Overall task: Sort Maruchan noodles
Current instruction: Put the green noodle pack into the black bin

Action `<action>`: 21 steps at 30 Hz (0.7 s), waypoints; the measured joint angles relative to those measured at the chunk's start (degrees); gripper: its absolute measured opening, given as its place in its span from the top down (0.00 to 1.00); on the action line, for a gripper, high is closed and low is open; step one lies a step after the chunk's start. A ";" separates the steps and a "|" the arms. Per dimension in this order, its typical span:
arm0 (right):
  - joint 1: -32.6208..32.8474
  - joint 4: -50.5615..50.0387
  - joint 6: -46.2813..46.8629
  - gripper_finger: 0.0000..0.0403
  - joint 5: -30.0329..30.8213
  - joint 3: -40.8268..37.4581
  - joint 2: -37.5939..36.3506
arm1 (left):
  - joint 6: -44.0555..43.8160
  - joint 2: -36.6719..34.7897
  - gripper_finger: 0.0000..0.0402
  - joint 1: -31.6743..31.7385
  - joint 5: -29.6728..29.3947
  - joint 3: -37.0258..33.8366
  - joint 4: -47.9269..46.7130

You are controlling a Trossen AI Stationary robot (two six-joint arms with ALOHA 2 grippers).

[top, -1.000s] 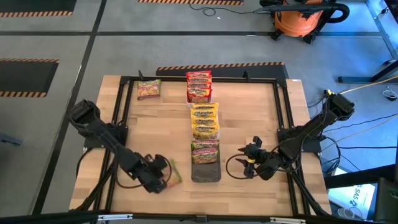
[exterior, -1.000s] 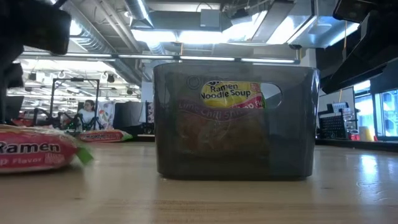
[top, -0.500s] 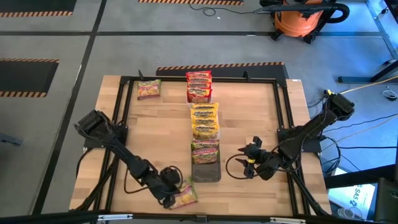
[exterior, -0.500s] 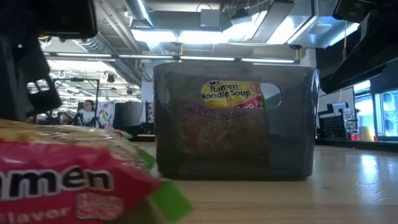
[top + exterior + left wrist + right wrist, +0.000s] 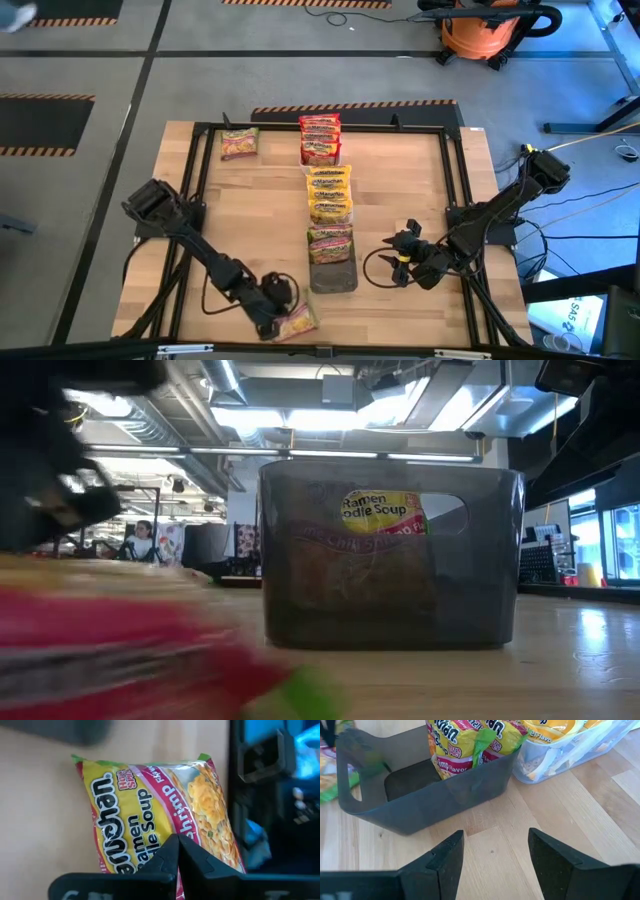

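Packet under left gripper: green-and-pink shrimp-flavour noodles, crinkly plastic with yellow panel, pink band and green end seals; lay at near edge of wooden table [image 5: 400, 190], just left of dark tray's near end; long axis slanted, running from near-left to far-right in high view; blurred red and green mass at left of low view.
Left gripper [image 5: 277, 312]: fingers shut tight, pressing on top of packet, tips meeting over its printed face in left wrist view; arm stretched from left side of table to near edge.
Dark tray [image 5: 332, 275]: smoky translucent, cut-out handle in end wall; long axis ran near to far on table's centre line; near half bare, two green-and-pink packets [image 5: 331, 244] standing on edge in far half, faces toward near end, "Ramen Noodle Soup" legible through wall in low view.
Right gripper [image 5: 398, 258]: jaws parted, nothing between them; hovered just right of dark tray, pointed at it, over bare wood.
Clear tray [image 5: 330, 195]: next beyond dark tray, in same line; yellow packets standing in a row, long axes crosswise to the line.
Red-orange packets [image 5: 320, 138]: farthest in the line, near far edge, stacked the same crosswise way; own tray hard to make out.
Loose packet [image 5: 240, 143]: green-and-pink, flat on wood near far-left corner, long axis left to right, well apart from the line.
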 joint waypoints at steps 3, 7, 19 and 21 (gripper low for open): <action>0.00 0.00 -0.02 0.51 0.00 0.00 0.00 | -0.90 0.00 1.00 -1.49 1.48 0.02 0.81; 0.01 0.00 -0.02 0.51 0.06 0.00 0.00 | -0.84 1.14 1.00 -2.29 -2.11 0.05 2.62; 0.00 2.19 -1.53 0.51 0.11 0.00 0.00 | 10.26 6.88 1.00 2.09 -4.82 0.13 19.06; 0.00 3.02 -1.92 0.51 0.11 0.02 0.00 | 10.92 6.88 1.00 2.68 -6.35 0.13 20.25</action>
